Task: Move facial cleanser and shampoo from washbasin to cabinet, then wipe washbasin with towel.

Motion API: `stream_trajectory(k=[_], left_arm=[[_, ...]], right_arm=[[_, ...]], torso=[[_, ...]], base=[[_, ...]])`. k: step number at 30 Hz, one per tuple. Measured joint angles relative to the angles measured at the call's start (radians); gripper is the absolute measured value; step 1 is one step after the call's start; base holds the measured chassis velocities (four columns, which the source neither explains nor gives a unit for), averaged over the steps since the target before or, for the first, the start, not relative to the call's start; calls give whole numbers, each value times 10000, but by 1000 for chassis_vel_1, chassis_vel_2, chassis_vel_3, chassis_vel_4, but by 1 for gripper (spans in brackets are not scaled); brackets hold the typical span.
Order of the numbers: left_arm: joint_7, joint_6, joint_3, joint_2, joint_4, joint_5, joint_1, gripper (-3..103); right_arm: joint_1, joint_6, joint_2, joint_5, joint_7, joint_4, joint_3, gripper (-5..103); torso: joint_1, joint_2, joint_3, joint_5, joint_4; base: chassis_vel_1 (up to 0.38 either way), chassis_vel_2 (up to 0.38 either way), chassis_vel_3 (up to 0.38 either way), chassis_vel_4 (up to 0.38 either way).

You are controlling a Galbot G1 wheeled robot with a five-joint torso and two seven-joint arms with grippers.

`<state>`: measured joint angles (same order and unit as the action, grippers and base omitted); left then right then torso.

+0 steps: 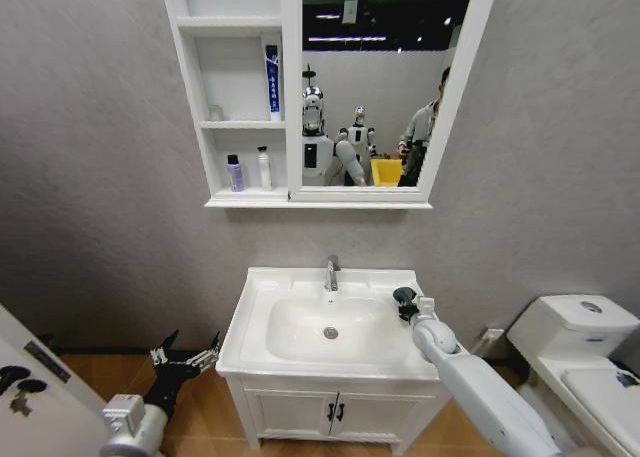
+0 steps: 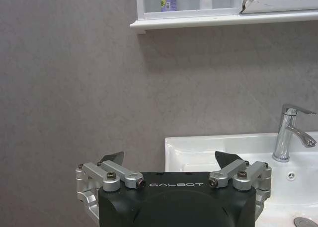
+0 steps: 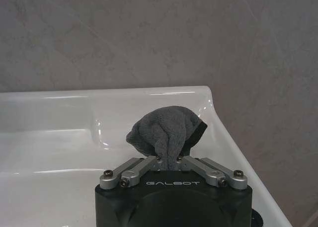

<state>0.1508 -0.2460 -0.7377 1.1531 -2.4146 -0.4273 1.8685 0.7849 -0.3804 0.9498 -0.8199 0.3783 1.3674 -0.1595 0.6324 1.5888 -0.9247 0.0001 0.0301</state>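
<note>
The white washbasin [image 1: 300, 282] sits on its vanity below the cabinet [image 1: 243, 127]. My right gripper [image 1: 405, 302] hovers over the basin's right rim, shut on the dark grey towel [image 3: 166, 132], which bunches up between the fingers above the rim [image 3: 149, 95]. My left gripper [image 1: 185, 357] hangs low, left of the basin, open and holding nothing; in the left wrist view the gripper [image 2: 169, 160] faces the basin's corner [image 2: 208, 145]. In the cabinet, a blue-and-white tube [image 1: 272, 82] stands on the middle shelf, with a purple bottle [image 1: 235, 174] and a white bottle [image 1: 264, 167] below. I cannot tell which are the facial cleanser and shampoo.
A chrome tap [image 1: 331, 273] rises at the basin's back, above the drain [image 1: 331, 332]. A white toilet [image 1: 580, 347] stands close on the right. The vanity doors [image 1: 335, 412] have black handles. The tall mirror [image 1: 375, 77] reflects the room. A grey wall lies behind.
</note>
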Motion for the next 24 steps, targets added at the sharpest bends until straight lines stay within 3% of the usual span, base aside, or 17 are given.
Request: stream_trajectory(k=[3,8,10,11,13,14,16,22,24], left_arm=[[1,0,0,0,0,0,0,100],[1,0,0,0,0,0,0,100],[1,0,0,0,0,0,0,100],[1,0,0,0,0,0,0,100],[0,0,0,0,0,0,0,100],[0,0,0,0,0,0,0,100],[0,0,0,0,0,0,0,100],[1,0,0,0,0,0,0,100],[0,0,0,0,0,0,0,100]], right_arm=[[-532,114,46,-43,-454,-756,127,3],[-683,77,42,-36,-1039,-1263,267,19],[-461,205,123,500,-1166,-1369,194,29],[-461,205,123,500,-1166,-1369,194,29],[-156,570,176,1505,-1319,-1450,35,40],[-156,570,176,1505,-1319,-1450,35,40],[-77,1119,169,2439,-1632,-1665,-5,51],[-209,2247,139,3094,-2416,-2237,29,67],[-130,3510,200,3803,-3009,-2620,-201,78]], torso=[[1,-1,-1,0,-4],[0,-2,-1,-2,-1],[0,-2,-1,2,-1],[0,-2,-1,2,-1],[0,-1,-1,-1,2],[0,-1,-1,-1,2],[0,-2,0,0,2],[0,-1,0,-2,0],[1,-2,-1,-1,-5]], base=[[0,0,0,0],[0,0,0,0],[0,0,0,0],[0,0,0,0],[0,0,0,0],[0,0,0,0],[0,0,0,0],[0,0,0,0],[0,0,0,0]])
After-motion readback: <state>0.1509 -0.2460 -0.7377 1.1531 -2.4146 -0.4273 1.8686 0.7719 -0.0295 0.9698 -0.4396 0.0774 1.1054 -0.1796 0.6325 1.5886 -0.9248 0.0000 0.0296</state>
